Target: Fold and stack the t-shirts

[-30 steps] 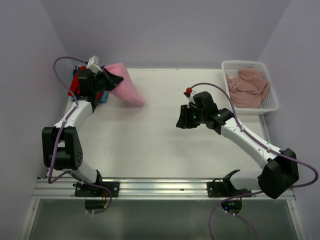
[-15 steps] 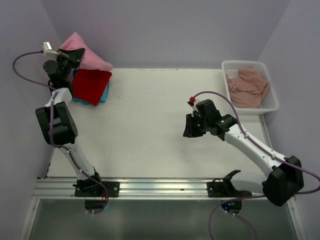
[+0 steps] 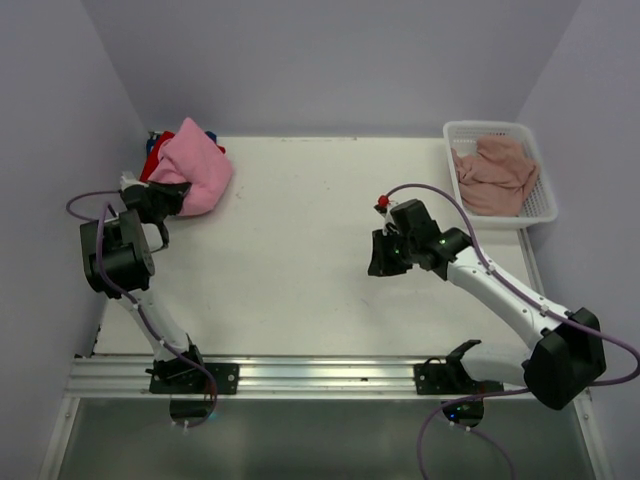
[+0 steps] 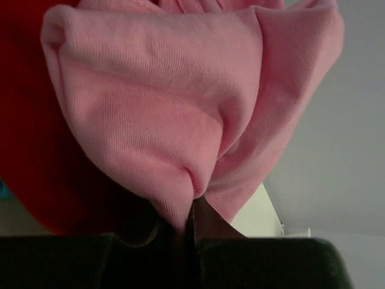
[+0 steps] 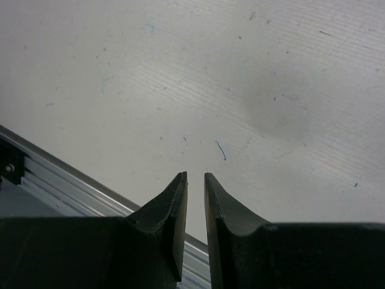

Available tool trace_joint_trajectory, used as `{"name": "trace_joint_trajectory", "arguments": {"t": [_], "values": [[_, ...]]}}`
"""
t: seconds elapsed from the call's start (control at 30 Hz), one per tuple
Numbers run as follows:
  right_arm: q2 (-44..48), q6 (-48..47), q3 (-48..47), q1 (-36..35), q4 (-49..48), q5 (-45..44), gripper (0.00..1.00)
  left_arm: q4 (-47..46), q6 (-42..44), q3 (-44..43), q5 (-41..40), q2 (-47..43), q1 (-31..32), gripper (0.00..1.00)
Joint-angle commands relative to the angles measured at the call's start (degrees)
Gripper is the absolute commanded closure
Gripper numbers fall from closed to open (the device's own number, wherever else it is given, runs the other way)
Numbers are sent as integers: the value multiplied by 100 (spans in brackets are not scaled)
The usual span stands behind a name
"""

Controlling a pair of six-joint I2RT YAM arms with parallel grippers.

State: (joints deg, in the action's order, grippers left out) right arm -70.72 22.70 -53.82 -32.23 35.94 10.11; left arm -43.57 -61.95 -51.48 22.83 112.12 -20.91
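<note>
Left claw [image 4: 192, 208] tight on bright pink t-shirt [image 4: 156, 102], cloth bunched directly ahead.

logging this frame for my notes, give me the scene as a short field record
left gripper: shut on bright pink t-shirt, far left corner
red t-shirt: partly hidden behind the pink one
right gripper: jaws a narrow gap apart, holding nothing, above the table
basket: far right, holds crumpled dusty-pink t-shirt

basket [image 3: 487, 125]: white mesh, far-right corner | table [image 3: 300, 270]: white, scuffed
</note>
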Motion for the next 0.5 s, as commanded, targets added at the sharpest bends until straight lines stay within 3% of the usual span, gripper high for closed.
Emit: {"name": "trace_joint_trajectory", "arguments": {"t": [0.0,0.23,0.47], "values": [[295,-143,-41,-12,150,-35,79,-319,148,-89,-297,30,-80,100],[340,-99,100,-12,71,-106,78,-494,-247,-1055,-24,-172,-1,100],[269,-125,-76,-12,194,-114,79,-125,-546,-3489,-445,178,8,100]]}}
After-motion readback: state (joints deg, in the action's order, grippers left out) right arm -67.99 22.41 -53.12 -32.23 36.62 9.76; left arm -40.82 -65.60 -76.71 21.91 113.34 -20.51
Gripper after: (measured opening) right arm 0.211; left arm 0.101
